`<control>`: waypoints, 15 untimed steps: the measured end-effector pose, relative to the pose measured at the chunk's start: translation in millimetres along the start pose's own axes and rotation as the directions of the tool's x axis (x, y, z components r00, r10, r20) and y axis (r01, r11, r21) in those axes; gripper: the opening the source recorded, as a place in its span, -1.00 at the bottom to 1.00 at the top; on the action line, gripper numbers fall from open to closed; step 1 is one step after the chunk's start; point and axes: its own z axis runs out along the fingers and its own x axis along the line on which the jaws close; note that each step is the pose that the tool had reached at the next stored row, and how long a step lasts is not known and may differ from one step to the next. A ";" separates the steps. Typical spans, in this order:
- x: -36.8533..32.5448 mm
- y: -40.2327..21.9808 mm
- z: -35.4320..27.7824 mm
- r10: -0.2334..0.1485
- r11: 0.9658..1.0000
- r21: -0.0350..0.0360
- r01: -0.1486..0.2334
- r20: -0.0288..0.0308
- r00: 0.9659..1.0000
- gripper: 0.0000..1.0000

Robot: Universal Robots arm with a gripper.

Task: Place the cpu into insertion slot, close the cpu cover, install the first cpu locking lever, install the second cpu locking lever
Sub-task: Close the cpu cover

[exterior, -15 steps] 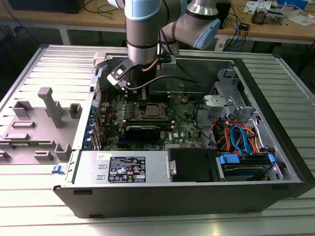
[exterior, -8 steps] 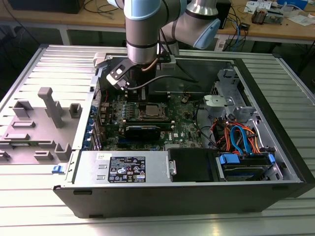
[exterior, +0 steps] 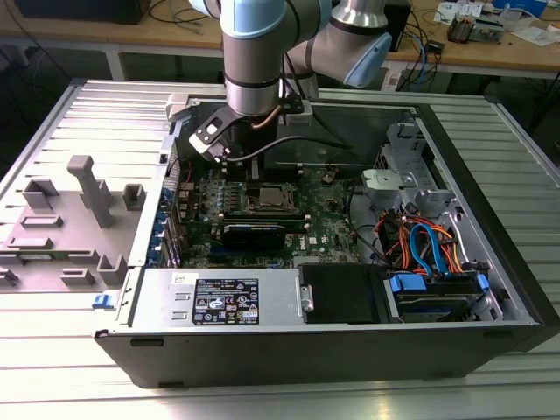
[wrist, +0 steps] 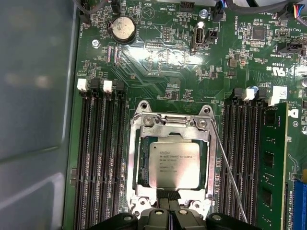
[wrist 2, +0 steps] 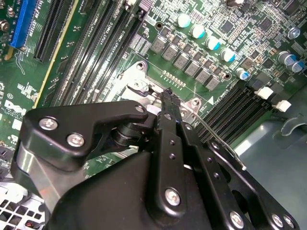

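Observation:
The cpu, a silver-grey square chip, lies flat in the insertion slot on the green board. The silvery cpu cover lies down around it, its window framing the chip. A thin wire locking lever runs slanted beside the socket, away from the frame; in the second wrist view this lever passes close to the fingers. My gripper sits at the socket's edge with its black fingers together and nothing between them. The exterior view shows the gripper low over the cpu.
Long black memory slots flank the socket, with a memory stick on one side. A grey case wall stands close by. The power supply, a drive cage with cables and grey fixtures surround the board.

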 end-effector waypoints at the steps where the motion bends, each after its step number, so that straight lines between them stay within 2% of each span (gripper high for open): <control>1: 0.0 0.0 0.2 0.000 1.000 0.000 0.000 0.000 1.000 -0.79; 4: 0.2 0.2 -1.0 -0.001 1.000 -0.001 0.001 -0.002 1.000 -0.79; 9: -0.3 0.4 -9.5 -0.001 1.000 -0.001 0.001 -0.001 1.000 -0.79; 12: -0.8 8.5 -9.6 -0.001 1.000 -0.001 0.001 -0.001 1.000 -0.79; 15: -1.4 19.6 -9.5 -0.001 1.000 -0.001 0.001 -0.001 1.000 -0.79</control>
